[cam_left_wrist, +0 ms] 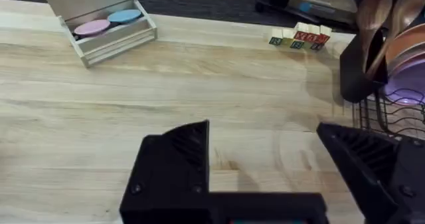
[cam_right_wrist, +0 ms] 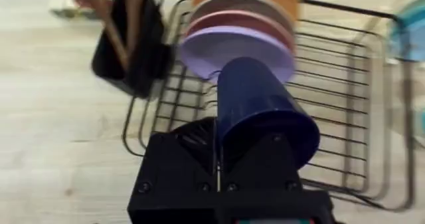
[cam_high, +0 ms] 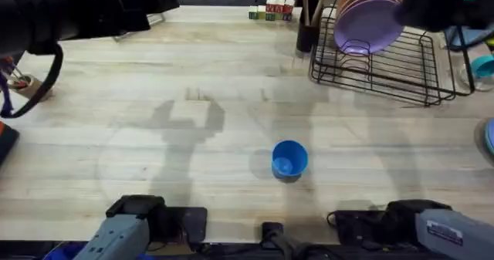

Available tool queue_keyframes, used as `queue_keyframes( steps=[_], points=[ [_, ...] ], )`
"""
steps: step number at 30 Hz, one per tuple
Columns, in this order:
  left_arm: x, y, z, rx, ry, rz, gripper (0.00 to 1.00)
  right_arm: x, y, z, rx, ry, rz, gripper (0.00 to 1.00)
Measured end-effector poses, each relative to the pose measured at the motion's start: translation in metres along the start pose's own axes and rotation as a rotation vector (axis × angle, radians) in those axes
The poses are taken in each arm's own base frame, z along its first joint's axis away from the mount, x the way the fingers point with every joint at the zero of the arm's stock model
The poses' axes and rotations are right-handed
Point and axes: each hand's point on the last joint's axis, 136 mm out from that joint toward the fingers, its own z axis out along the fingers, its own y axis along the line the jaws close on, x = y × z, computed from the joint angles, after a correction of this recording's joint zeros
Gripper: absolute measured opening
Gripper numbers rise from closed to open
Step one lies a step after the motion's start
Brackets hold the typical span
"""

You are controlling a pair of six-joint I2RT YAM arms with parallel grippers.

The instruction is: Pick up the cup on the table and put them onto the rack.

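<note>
We are seeing pale, fine-grained planks making up the table (cam_high: 154,75). The left gripper (cam_left_wrist: 265,157), blocky black plastic with ribbed inner faces, is hanging spread wide over bare wood. Right of centre, a small smooth round blue cup (cam_high: 289,160) is standing upright on the boards, well apart from the rack (cam_high: 401,67), a thin black wire grid holding round purple, pink and orange plates (cam_high: 369,17). Over its bars, the right gripper (cam_right_wrist: 219,167) is pinching a dark blue tapered cup (cam_right_wrist: 262,111)
</note>
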Motion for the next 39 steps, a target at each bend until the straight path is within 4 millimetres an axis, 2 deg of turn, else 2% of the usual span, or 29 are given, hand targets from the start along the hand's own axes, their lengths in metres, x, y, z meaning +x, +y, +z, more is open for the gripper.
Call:
queue_keyframes(
  steps=[3,6,9,10,13,23,27,31,36,39],
  points=[
    [0.0,0.0,0.0,0.0,0.0,0.0,0.993,0.007,0.024,0.021,-0.05,0.036,-0.035,0.032],
    [0.0,0.0,0.0,0.0,0.0,0.0,0.993,0.015,0.038,0.042,-0.075,0.073,-0.056,0.032],
    [0.0,0.0,0.0,0.0,0.0,0.0,0.993,0.024,0.045,0.059,-0.082,0.11,-0.066,0.032],
    [0.0,0.0,0.0,0.0,0.0,0.0,0.993,0.034,0.047,0.073,-0.082,0.149,-0.072,0.032],
    [0.0,0.0,0.0,0.0,0.0,0.0,0.993,0.042,0.049,0.082,-0.085,0.18,-0.058,0.032],
    [0.0,0.0,0.0,0.0,0.0,0.0,0.993,0.053,0.077,0.08,-0.184,0.22,-0.056,0.032],
    [0.0,0.0,0.0,0.0,0.0,0.0,0.993,0.062,0.09,0.078,-0.211,0.248,-0.079,0.032],
    [0.0,0.0,0.0,0.0,0.0,0.0,0.993,0.075,0.101,0.086,-0.226,0.292,-0.102,0.032],
    [0.0,0.0,0.0,0.0,0.0,0.0,0.993,0.093,0.106,0.098,-0.228,0.352,-0.131,0.032],
    [0.0,0.0,0.0,0.0,0.0,0.0,0.993,0.1,0.105,0.099,-0.228,0.376,-0.153,0.03]
  ],
)
